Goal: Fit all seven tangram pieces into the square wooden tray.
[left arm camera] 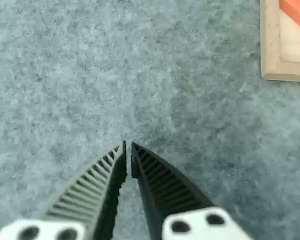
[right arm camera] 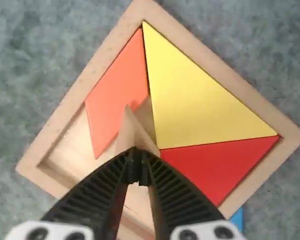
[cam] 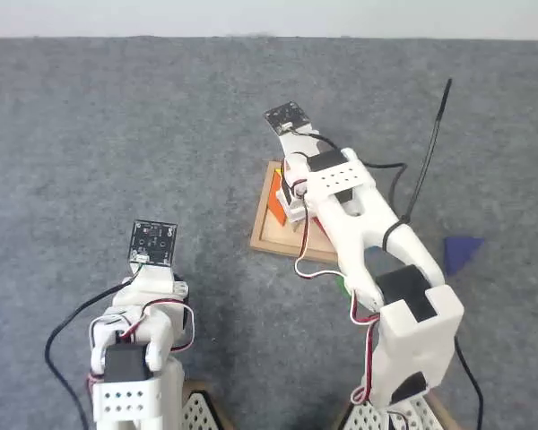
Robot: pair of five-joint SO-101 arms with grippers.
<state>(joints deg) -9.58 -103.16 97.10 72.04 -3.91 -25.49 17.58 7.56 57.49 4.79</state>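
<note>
Grey carpet (right arm camera: pixel 30 40); right wrist view reveals jaws pinching tan piece (right arm camera: pixel 134 131).

Left arm (cam: pixel 134 354): folded back close to its base, wrist tipped down. Left gripper (left arm camera: pixel 128 146): jaws drawn together, a hairline gap at the tips.
Right arm (cam: pixel 369 228): stretched forward, wrist angled down. Right gripper (right arm camera: pixel 136 155): jaws pinched on a thin tan piece (right arm camera: pixel 134 127) held on edge.

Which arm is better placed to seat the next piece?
Right. The right gripper is over the wooden tray, shut on a tan piece at the bare gap beside the orange piece. The left gripper is shut on nothing over carpet, off the tray.
</note>
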